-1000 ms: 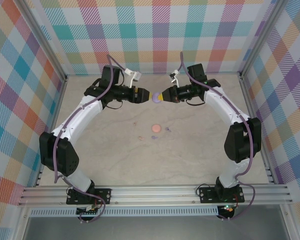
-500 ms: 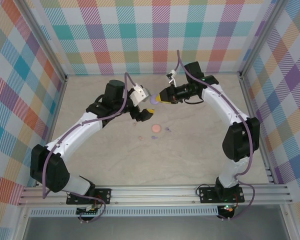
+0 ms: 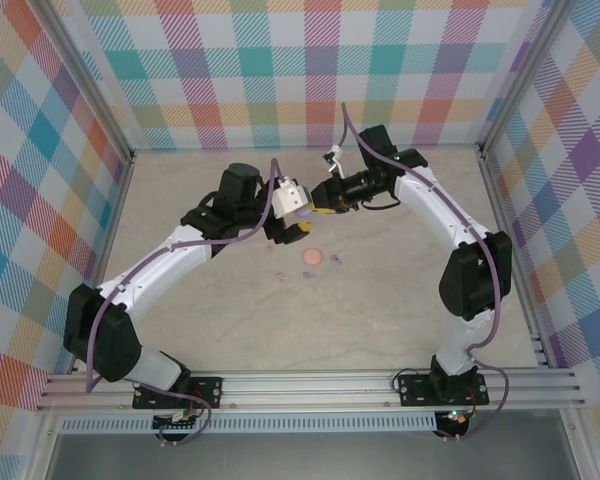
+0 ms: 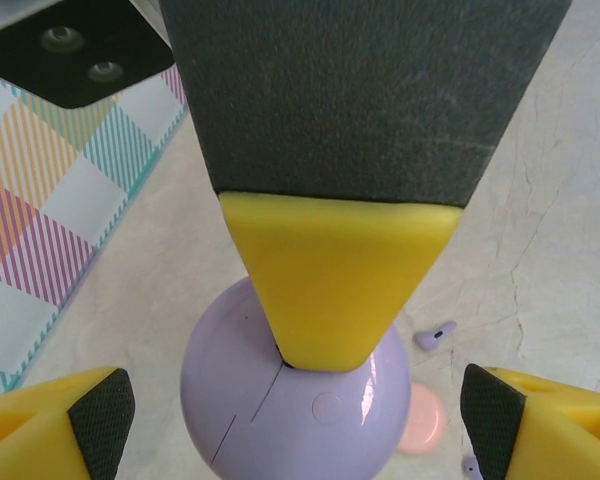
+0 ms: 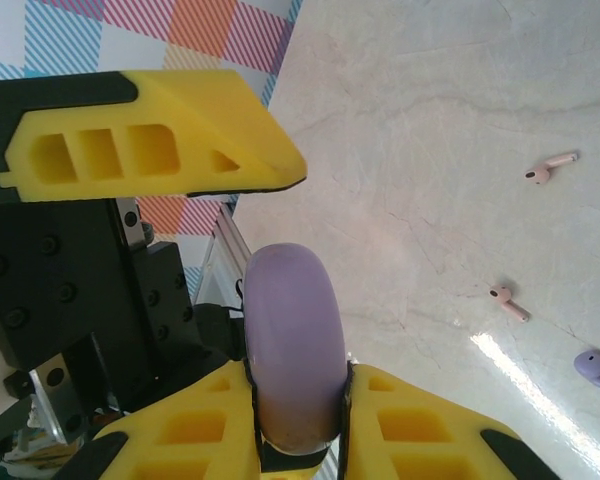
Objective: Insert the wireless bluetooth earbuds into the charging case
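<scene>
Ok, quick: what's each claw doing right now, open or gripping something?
Left gripper: open, holding nothing.
Right gripper: closed on the purple charging case.

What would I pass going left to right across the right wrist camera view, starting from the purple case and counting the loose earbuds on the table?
purple charging case → lower pink earbud → upper pink earbud → purple earbud at the right edge

The case (image 4: 230,400) is seen as glossy lilac, the fingers (image 5: 420,400) yellow, the earbuds (image 5: 550,168) pink and purple, the table (image 5: 430,100) veined beige, the walls (image 3: 310,70) pastel plaid.
</scene>
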Controlling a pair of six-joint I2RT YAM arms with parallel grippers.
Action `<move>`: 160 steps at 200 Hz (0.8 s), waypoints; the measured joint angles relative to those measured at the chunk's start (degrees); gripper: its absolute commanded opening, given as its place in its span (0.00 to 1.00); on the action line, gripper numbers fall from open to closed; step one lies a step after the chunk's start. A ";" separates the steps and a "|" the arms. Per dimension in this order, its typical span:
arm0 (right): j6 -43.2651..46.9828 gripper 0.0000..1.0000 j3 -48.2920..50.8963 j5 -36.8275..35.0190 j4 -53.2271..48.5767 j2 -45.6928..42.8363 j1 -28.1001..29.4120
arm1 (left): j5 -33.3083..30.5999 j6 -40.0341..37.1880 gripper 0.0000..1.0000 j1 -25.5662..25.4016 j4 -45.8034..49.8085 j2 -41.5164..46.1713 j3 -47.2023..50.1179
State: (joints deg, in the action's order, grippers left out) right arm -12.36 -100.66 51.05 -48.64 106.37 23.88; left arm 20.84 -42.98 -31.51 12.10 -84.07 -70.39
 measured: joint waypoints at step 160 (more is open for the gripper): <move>2.14 0.21 -1.25 0.13 -2.47 1.55 0.98 | 0.31 -0.07 0.54 -0.55 2.58 -2.08 -2.10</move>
State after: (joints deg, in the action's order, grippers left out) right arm -10.22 -101.91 51.18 -51.11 107.92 24.86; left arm 21.15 -43.05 -32.05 14.68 -86.15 -72.49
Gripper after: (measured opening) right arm 0.215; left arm 0.559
